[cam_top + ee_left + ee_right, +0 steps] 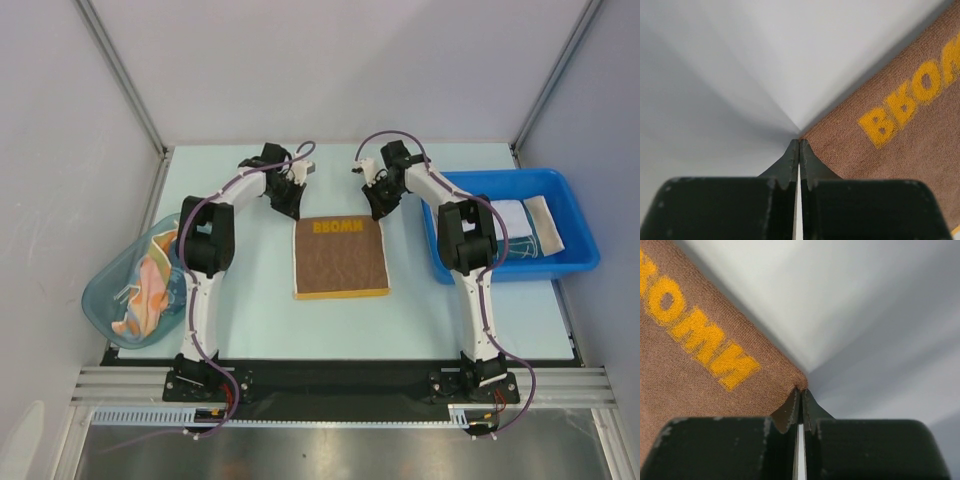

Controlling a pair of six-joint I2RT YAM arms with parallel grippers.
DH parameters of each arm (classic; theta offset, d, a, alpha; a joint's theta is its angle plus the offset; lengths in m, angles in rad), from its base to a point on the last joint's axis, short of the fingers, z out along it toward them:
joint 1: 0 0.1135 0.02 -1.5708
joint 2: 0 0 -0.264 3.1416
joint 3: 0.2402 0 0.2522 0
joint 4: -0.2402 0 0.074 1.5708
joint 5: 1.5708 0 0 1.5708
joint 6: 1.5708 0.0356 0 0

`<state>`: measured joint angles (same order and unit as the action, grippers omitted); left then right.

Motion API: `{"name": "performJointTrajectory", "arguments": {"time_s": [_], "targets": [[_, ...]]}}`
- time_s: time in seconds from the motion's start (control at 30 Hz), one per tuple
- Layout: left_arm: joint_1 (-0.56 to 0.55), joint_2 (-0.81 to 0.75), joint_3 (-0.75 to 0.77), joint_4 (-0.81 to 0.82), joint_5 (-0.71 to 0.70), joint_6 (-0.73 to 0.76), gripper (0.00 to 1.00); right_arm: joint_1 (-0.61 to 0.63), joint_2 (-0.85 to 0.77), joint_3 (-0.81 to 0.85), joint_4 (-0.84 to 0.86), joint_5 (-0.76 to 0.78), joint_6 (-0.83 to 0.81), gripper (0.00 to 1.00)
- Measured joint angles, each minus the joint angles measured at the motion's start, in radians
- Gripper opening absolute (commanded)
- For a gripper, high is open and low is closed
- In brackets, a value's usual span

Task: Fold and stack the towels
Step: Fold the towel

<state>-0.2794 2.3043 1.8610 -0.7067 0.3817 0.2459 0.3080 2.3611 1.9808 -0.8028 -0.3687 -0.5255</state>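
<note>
A brown square cloth towel with yellow lettering (340,258) lies flat mid-table. My left gripper (799,145) is pinched closed on its 11 o'clock corner and my right gripper (800,392) on its 1 o'clock corner. I judge the towel light, limp and unbreakable, so corner grips suit folding. A blue plastic bin (575,262) sits at 3 o'clock and a translucent teal tub (100,300) at 9.

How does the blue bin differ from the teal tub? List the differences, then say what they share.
The blue bin is rectangular and opaque; the teal tub is rounded and translucent. The blue bin sits on the right of the table; the teal tub sits at its left edge. The blue bin holds folded pale towels lying flat; the teal tub holds crumpled orange and white towels. Both are open-topped containers with cloth inside.
</note>
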Motion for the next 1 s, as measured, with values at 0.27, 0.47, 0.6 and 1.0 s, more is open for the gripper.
{"name": "performJointTrajectory", "arguments": {"time_s": [0.27, 0.47, 0.6, 1.0], "targets": [[0.002, -0.001, 0.005, -0.005, 0.013, -0.006, 0.00, -0.003, -0.008, -0.011, 0.008, -0.004, -0.023, 0.00], [0.008, -0.050, -0.008, 0.002, 0.023, -0.027, 0.01, -0.003, -0.126, -0.172, 0.102, 0.024, -0.029, 0.00], [0.008, -0.124, -0.032, 0.002, 0.032, -0.032, 0.00, -0.003, -0.235, -0.280, 0.187, 0.038, -0.025, 0.00], [0.005, -0.426, -0.367, 0.080, 0.083, -0.072, 0.00, 0.068, -0.573, -0.615, 0.336, 0.130, 0.028, 0.00]]}}
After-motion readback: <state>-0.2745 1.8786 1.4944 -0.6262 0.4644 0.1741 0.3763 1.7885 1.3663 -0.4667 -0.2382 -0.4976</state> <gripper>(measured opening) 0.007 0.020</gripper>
